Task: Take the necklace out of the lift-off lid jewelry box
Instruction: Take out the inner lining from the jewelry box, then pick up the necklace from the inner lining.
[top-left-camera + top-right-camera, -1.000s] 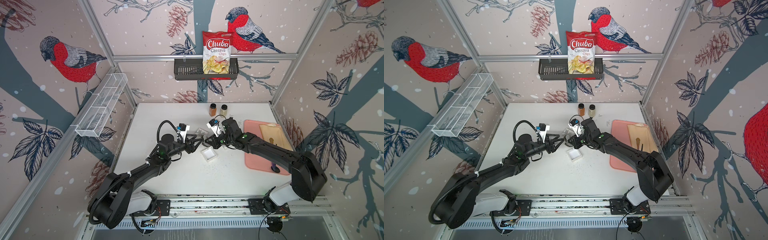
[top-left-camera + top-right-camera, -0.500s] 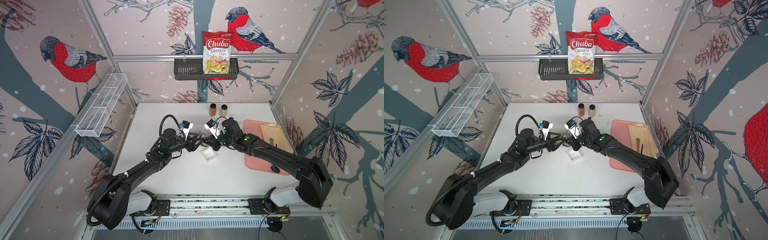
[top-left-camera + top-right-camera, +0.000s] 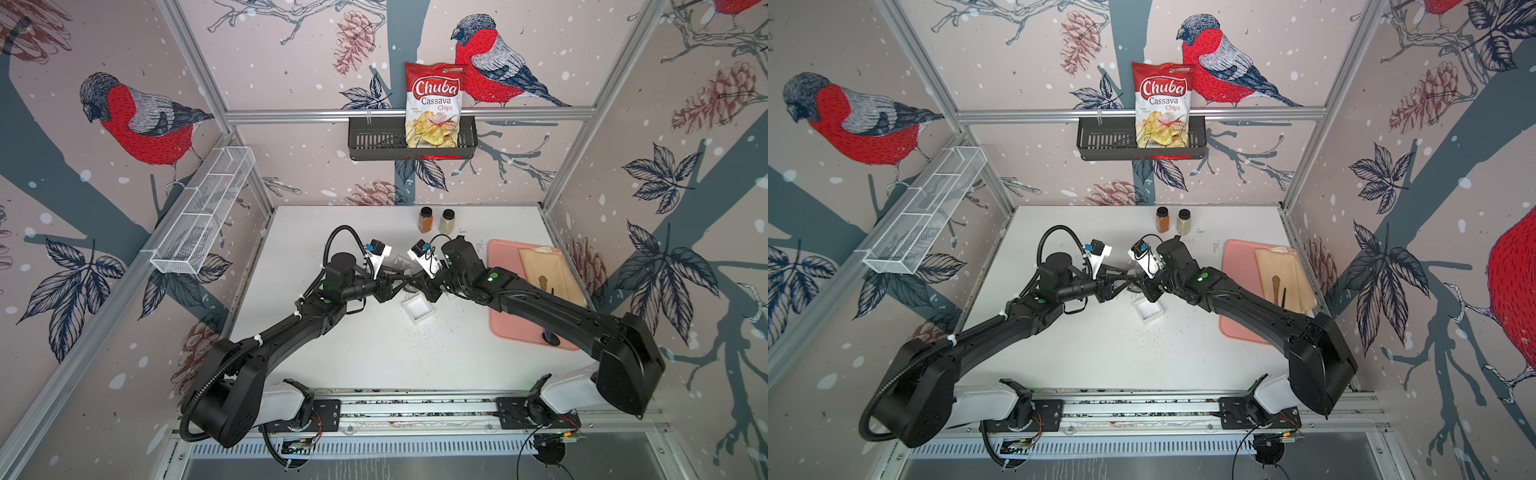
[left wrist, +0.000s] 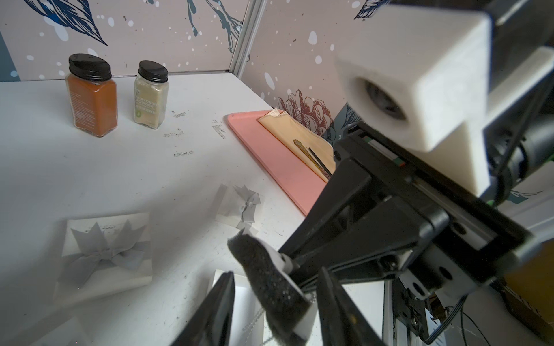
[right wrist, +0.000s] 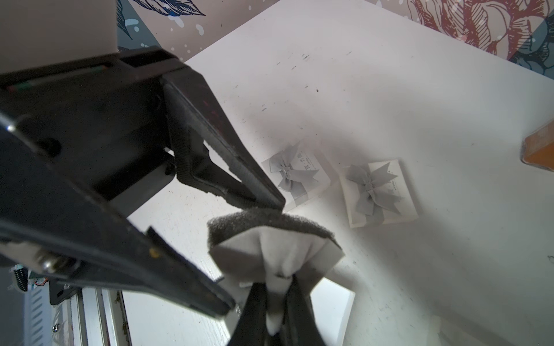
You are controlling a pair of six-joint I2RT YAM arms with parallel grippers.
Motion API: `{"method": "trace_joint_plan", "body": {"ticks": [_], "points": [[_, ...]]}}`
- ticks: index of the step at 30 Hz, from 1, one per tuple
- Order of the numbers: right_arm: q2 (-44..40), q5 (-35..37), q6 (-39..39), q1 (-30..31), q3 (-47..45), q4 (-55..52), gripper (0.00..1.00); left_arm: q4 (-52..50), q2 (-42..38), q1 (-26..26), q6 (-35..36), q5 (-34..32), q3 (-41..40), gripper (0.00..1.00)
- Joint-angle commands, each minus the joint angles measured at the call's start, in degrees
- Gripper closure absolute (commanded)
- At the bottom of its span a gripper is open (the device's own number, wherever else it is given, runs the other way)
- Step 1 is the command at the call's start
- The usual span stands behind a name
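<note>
Two long black arms, the left arm [image 3: 291, 328] and the right arm [image 3: 552, 316], meet over the middle of the big white table [image 3: 374, 357]. The job now looks like getting the necklace [image 4: 254, 319] off the little pad [image 4: 269, 287] it hangs from. At 3 o'clock from that spot lies the pink tray [image 3: 505, 253]. At 5 o'clock, very near, sits the open box bottom [image 3: 418, 309], white inside. At 12 o'clock lie a thin bow-topped piece [image 5: 295, 176] and a thicker bow-topped piece [image 5: 377, 191]; I cannot tell which one is the lid. The pad is up in the air between the arms, dark foam on one side and pale cloth on the other. The necklace is a thin silver chain that hangs down under the pad, over the box bottom. To do this well, I think one arm should hold the pad very still while the other goes slow and catches the chain, not just the foam, then pulls gently so the chain does not snag or snap. The right gripper [image 4: 289, 261] is squeezed tight on the cloth edge of the pad. The left gripper [image 5: 253, 256] has its jaws partly apart, one on each side of the pad. One tip looks to touch the foam, but it is not pinching anything yet.
</note>
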Motion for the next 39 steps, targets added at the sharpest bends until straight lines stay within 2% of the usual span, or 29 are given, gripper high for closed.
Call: {"method": "trace_joint_plan", "body": {"ticks": [1,6,11,17,22,27,32,39], "points": [[-0.49,1.03,-0.85,0.10,-0.17,1.46,0.86,0.12,0.45,-0.03,0.28,1.79,0.89,0.54],[-1.01,0.78,-0.62,0.10,-0.94,2.69,0.84,0.15,0.85,-0.05,-0.25,2.11,1.54,0.78],[-1.57,0.52,-0.55,-0.10,-2.01,4.18,0.81,0.77,0.50,-0.03,-0.74,2.55,1.86,0.85],[-2.99,-2.05,0.56,-1.48,-3.03,5.66,0.65,0.39,0.38,-0.04,-0.68,2.50,3.05,0.99],[-7.46,-8.71,3.27,-6.05,-6.42,8.79,0.61,-1.54,-0.27,-0.04,1.05,1.82,4.26,1.00],[-10.90,-18.58,7.02,-11.08,-11.76,14.60,0.60,-6.11,-1.74,-0.03,7.70,2.33,6.46,1.00],[-13.00,-22.24,8.52,-11.89,-14.92,18.48,0.60,-9.45,-3.16,0.01,10.82,1.80,9.40,1.00],[-12.13,-32.03,8.88,-13.70,-17.51,23.68,0.61,-10.63,-4.33,0.17,11.92,4.18,11.13,1.00]]}}
